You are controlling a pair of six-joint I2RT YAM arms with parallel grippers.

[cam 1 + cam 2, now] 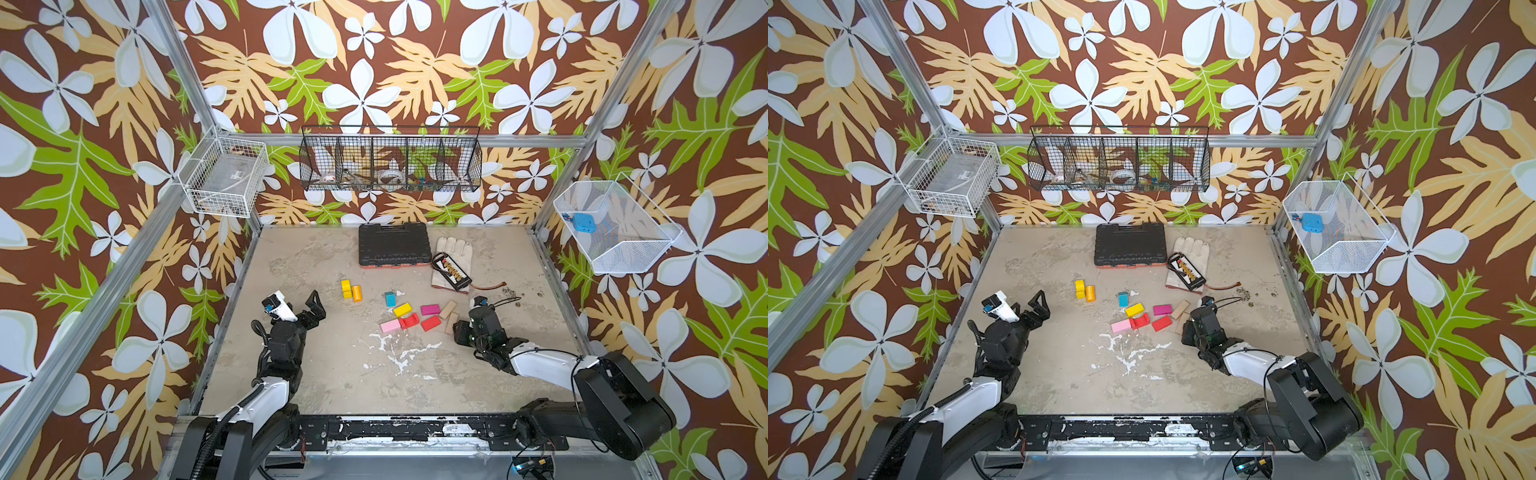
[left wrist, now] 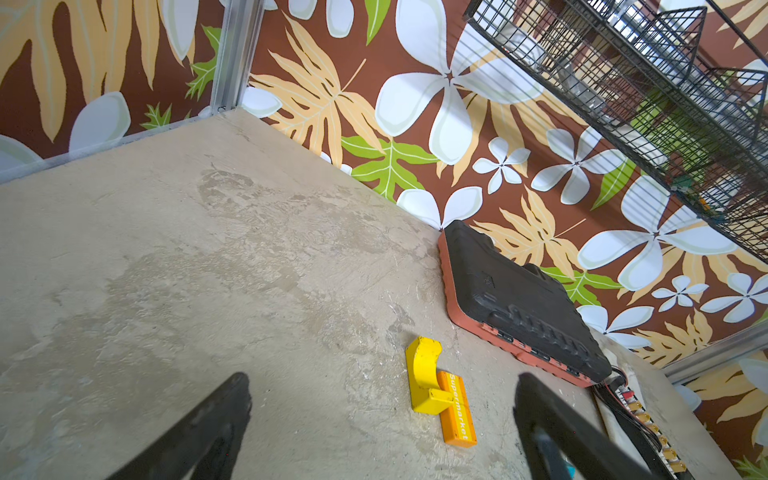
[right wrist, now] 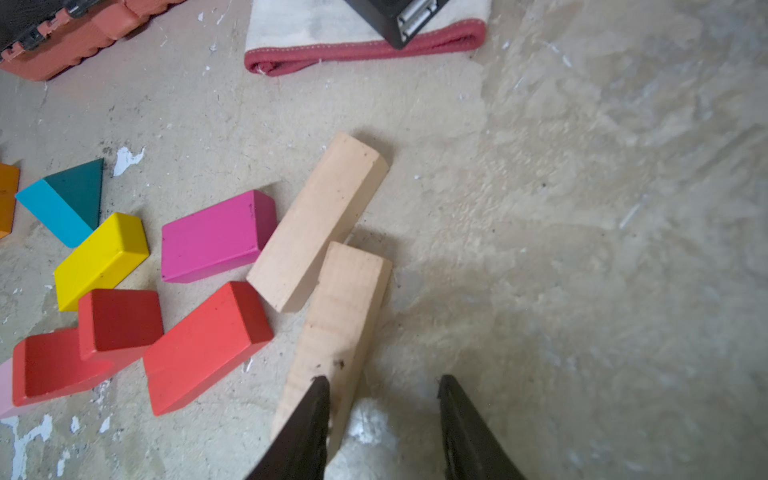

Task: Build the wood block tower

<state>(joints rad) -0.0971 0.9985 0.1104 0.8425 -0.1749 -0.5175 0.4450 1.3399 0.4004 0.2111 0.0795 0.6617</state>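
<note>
The blocks lie scattered on the worktop [image 1: 316,374]. The main cluster sits right of centre: a teal wedge [image 3: 58,212], a yellow block [image 3: 99,259], a magenta block [image 3: 212,237], a red block [image 3: 199,349], a red arch [image 3: 54,365] and a pink block [image 1: 390,326]. On its right edge two tan planks touch at an angle, the far plank [image 3: 318,222] and the near plank [image 3: 343,316]. A yellow arch [image 2: 424,374] and an orange block [image 2: 457,411] lie touching each other, apart to the left. The right tool [image 3: 384,379] is low at the near plank and partly spread; one finger [image 3: 307,424] overlaps the plank's end, and bare worktop shows between the fingers — nothing is pinched. The left tool [image 2: 383,378] is spread wide and empty, facing the yellow arch. At the back lie a black case [image 1: 394,245], a glove [image 1: 455,249] and a battery pack [image 1: 453,270] resting on the glove.
</note>
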